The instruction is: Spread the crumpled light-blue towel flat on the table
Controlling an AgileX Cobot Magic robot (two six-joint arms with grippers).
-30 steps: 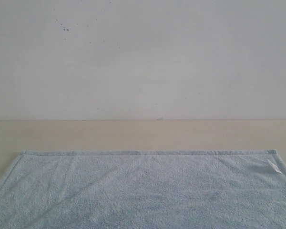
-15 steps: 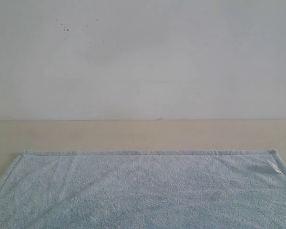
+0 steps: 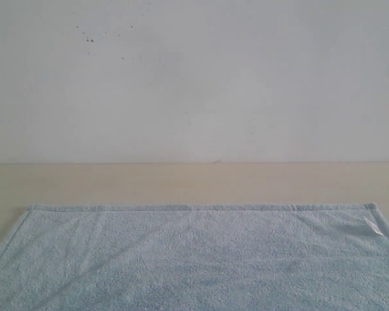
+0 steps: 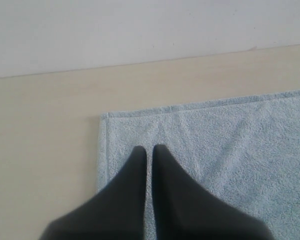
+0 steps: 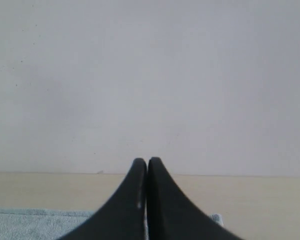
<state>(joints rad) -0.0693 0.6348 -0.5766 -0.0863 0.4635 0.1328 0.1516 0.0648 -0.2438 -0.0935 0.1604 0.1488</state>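
Beige table (image 3: pixel 181 184) bears flat light-blue towel (image 3: pixel 194 259).

We find the towel (image 3: pixel 194 259) flat on the table (image 3: pixel 194 184), short of its far edge; label (image 3: pixel 374 226) near the towel's far right corner.

No delta I can spot over the last second. The towel (image 3: pixel 194 259) has the same outline on the tabletop (image 3: pixel 194 184), with the same faint creases, and the label (image 3: pixel 374 226) hasn't shifted from the towel's far-right corner. The wrist views show only the present moment, so there's nothing to compare there.
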